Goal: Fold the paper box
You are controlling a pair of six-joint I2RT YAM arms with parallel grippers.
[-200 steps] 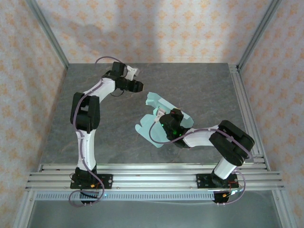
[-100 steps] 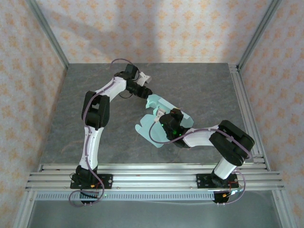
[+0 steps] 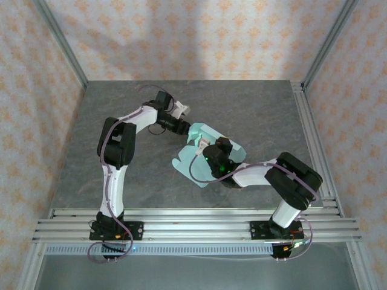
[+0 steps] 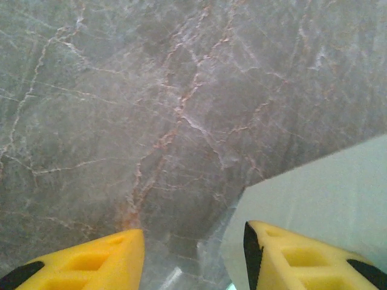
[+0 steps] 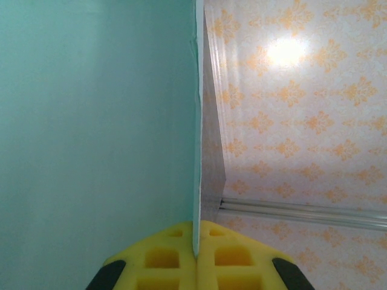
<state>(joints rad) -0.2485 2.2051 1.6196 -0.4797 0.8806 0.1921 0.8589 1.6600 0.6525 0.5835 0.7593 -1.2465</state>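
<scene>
The paper box [image 3: 186, 164] is seen as a pale mint sheet not yet formed into a box, lying near the middle of the grey stone table [image 3: 121, 151], with rounded flaps spread toward the near left and the far side. One edge of it is clamped in the right gripper [image 3: 207, 148]: in the right wrist view the card [image 5: 97, 121] is seen edge-on, pinched between the two yellow pads [image 5: 163, 257], which are pressed together on it, and that panel appears to be lifted off the table. The left gripper [image 3: 181, 125] is placed at the far-left corner of the sheet, low over the table; its jaws are held apart with only bare stone [image 4: 151, 109] between them, and a corner of the card [image 4: 326, 187] is seen just beside, and partly under, one fingertip [image 4: 290, 260]. Whether that fingertip is touching the card cannot be told. The step in hand is judged to be an early fold, with one panel held by the right arm while the left is brought in for a second hold. For the next move, the left jaws would need to be shifted toward the right so that the card's edge is straddled before they are closed, and the right grip should be kept firm so that the sheet is not dragged.
</scene>
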